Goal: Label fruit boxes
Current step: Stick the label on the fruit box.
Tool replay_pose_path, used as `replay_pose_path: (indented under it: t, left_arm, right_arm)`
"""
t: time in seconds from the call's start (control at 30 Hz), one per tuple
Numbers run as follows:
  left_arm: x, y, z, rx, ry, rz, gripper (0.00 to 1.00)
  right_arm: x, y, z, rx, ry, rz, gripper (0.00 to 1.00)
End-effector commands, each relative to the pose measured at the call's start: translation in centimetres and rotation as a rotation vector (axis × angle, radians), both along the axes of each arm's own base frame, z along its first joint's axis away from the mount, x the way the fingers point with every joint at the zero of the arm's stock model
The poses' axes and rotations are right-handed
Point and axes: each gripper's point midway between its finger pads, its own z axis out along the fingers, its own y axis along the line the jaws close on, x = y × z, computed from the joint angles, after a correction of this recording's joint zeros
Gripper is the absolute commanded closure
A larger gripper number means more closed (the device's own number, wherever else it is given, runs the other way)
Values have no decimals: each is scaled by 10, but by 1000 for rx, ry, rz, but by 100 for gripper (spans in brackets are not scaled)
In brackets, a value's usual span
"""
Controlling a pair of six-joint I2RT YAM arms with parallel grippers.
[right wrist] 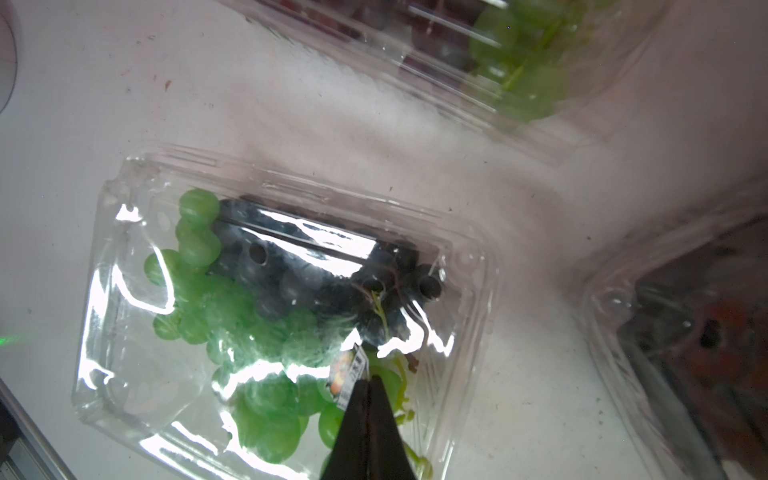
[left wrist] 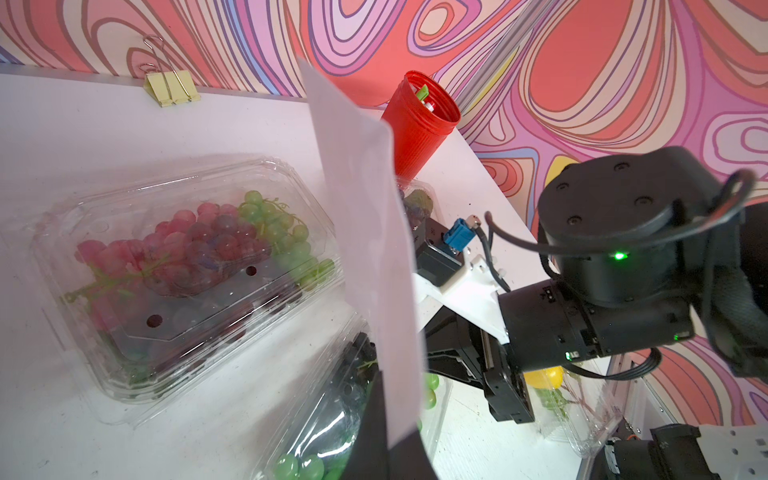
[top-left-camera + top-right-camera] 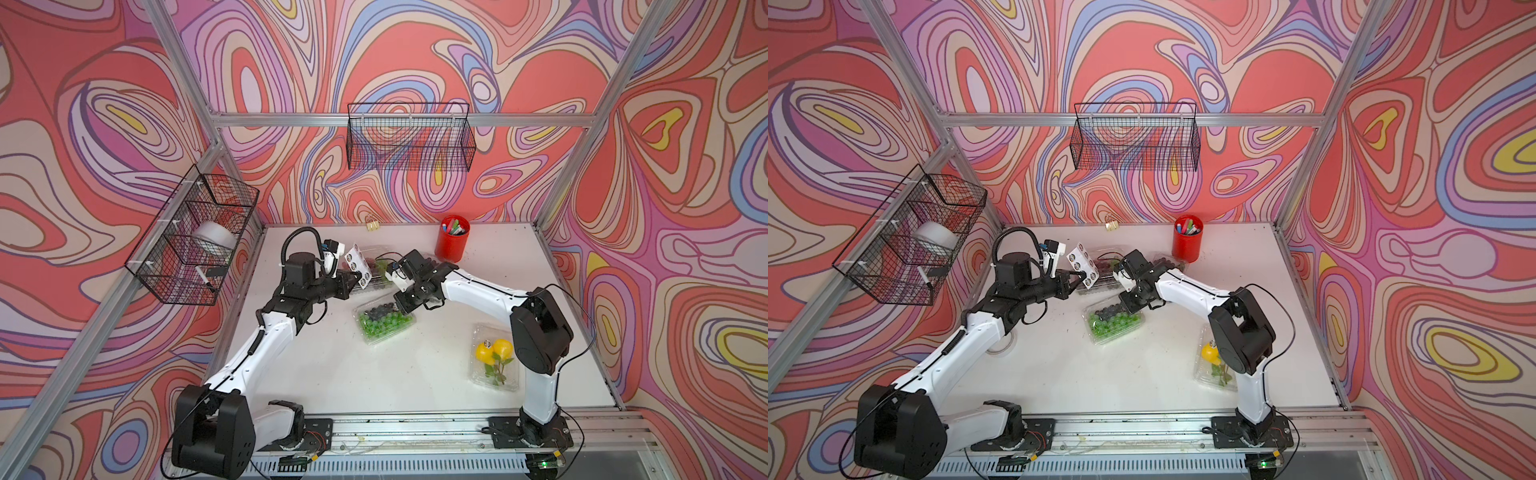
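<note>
We see the right gripper [image 1: 370, 380] with its jaws pressed together, a small round sticker [image 1: 348, 370] pinched at their tips. Straight below the tips lies the lid of the green-and-dark grape box [image 1: 282, 307], so we judge the coming move to be a short press down, not a reach sideways. We cannot tell whether the sticker already touches the plastic. In a top view this box [image 3: 384, 322] sits mid-surface [image 3: 332, 374], its long axis running across, slightly slanted, with the gripper over its far edge. The right arm is clearly the nearer one. The left gripper [image 3: 352, 281] is clamped on the raised sticker sheet [image 3: 358, 266], beside the red grape box [image 2: 183, 270]. The yellow-fruit box [image 3: 494, 361] lies well apart, by the right arm's base.
</note>
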Motion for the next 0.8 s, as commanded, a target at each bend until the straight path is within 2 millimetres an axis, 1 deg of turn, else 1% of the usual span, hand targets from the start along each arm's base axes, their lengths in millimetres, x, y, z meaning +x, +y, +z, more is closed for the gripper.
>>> replay_pose_path:
  t: [0.0, 0.17, 0.43, 0.5, 0.57, 0.67, 0.77]
  left_arm:
    - [-1, 0, 7, 1, -5, -5, 100]
    - [-4, 2, 5, 15, -6, -6, 100]
    - [-5, 4, 3, 25, -7, 0, 100]
    - [-6, 4, 3, 28, -7, 0, 100]
    - [-6, 4, 4, 28, -8, 0, 100]
    - [-6, 4, 4, 30, -7, 0, 100]
    - [-6, 4, 3, 33, -6, 1, 100]
  right_arm:
    - [-3, -11, -17, -105, 16, -6, 95]
    - [-3, -17, -21, -182, 9, -1, 93]
    - [-1, -21, -18, -234, -2, -6, 81]
    - [-1, -20, -16, -234, -6, -6, 80]
    - [0, -19, -12, -225, -14, -5, 80]
    - [2, -15, 1, -189, -37, -6, 81]
    - [3, -9, 23, -131, -72, -5, 83]
